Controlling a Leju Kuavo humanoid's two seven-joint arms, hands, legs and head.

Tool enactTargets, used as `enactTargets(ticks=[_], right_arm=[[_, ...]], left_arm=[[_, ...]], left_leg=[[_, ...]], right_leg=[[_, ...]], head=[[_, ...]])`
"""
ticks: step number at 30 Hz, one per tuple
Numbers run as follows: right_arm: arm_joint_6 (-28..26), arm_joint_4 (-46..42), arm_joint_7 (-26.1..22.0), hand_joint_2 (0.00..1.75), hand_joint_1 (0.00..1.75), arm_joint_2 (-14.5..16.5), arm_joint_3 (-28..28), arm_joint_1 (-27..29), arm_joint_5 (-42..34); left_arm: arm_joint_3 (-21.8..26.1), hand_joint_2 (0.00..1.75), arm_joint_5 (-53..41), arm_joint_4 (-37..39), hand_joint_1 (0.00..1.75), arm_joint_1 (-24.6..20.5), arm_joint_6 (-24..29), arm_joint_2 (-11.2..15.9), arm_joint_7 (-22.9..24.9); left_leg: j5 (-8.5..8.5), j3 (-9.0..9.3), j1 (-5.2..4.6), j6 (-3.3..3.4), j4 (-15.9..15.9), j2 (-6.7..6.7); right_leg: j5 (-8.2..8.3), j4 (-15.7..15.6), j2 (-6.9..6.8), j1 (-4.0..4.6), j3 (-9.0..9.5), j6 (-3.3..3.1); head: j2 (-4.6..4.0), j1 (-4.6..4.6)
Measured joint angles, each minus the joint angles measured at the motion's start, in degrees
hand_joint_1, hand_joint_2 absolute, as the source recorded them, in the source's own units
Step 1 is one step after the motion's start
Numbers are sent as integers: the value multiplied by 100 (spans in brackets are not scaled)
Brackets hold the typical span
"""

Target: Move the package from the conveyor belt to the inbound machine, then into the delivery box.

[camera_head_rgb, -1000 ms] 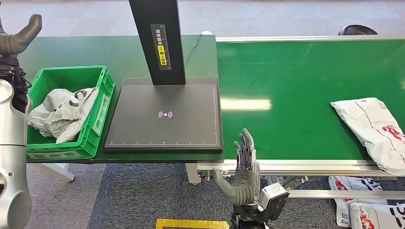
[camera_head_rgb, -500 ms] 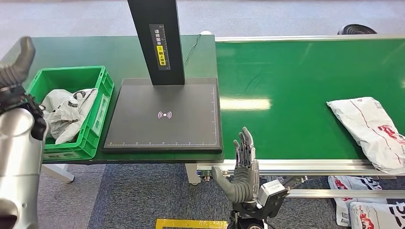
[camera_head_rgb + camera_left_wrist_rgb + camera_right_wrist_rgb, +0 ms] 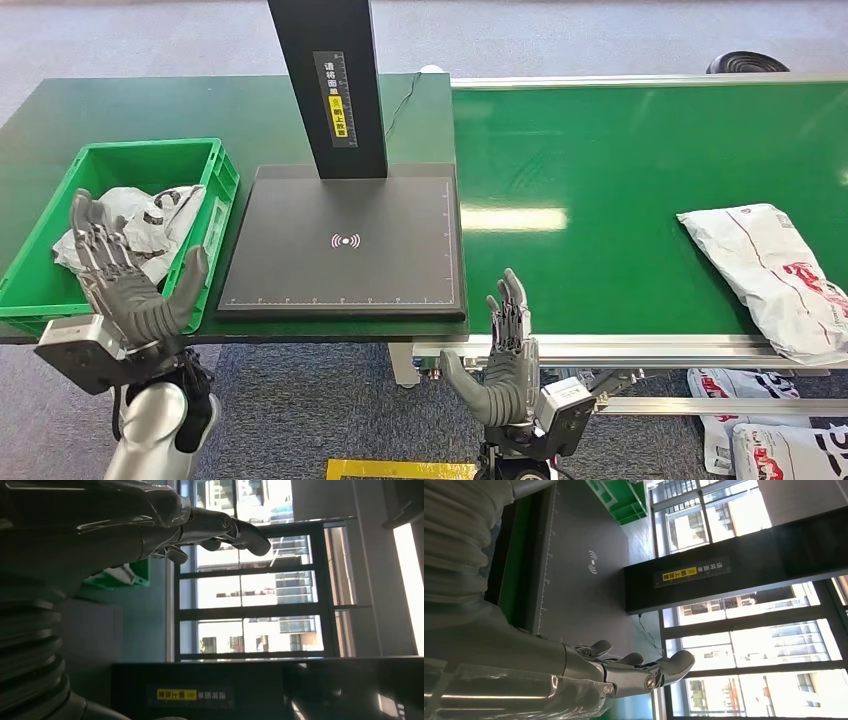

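Note:
A white package (image 3: 775,272) with red print lies on the green conveyor belt (image 3: 600,180) at the far right. The black inbound machine pad (image 3: 345,243) sits left of the belt under a black post (image 3: 330,85). A green delivery box (image 3: 130,200) at the left holds a crumpled white bag (image 3: 140,225). My left hand (image 3: 125,285) is raised at the box's near edge, fingers spread, holding nothing. My right hand (image 3: 505,350) stands upright at the belt's front rail, fingers straight, holding nothing, well left of the package. The right wrist view shows its fingers (image 3: 639,667) near the pad (image 3: 579,580).
More white packages (image 3: 770,430) lie on the floor under the belt at the lower right. A yellow floor marking (image 3: 400,468) sits in front of the table. A dark round object (image 3: 748,63) stands beyond the belt's far edge.
My left arm has swung down from high at the left edge, and its hand now points fingers-up in front of the box. The package has drifted slightly left on the belt.

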Motion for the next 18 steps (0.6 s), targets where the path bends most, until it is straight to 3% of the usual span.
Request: enactTargets(ticks=[7,11,18], right_arm=[[-54,32,0,175,0,-32,-11,3,71],[8,74,0,175,0,-33,-28,1,135],[18,155,0,175,0,-33,-50,-13,191]], left_arm=[[164,175,16,-481,0,965,-302,-786,-1],[303,175,394,-434,0,1345,-915,-1156,1],[413,175,25,-308,0,1587,-877,-1469,0]], left_leg=[[-6,0,1,3,0,-2],[-6,1,1,4,0,-2],[-5,2,1,4,0,-16]], right_leg=[[-8,-1,-1,0,3,7],[-9,-1,-1,0,7,8],[-9,-1,-3,0,10,8]], head=[[0,-1],[0,0],[0,-1]])
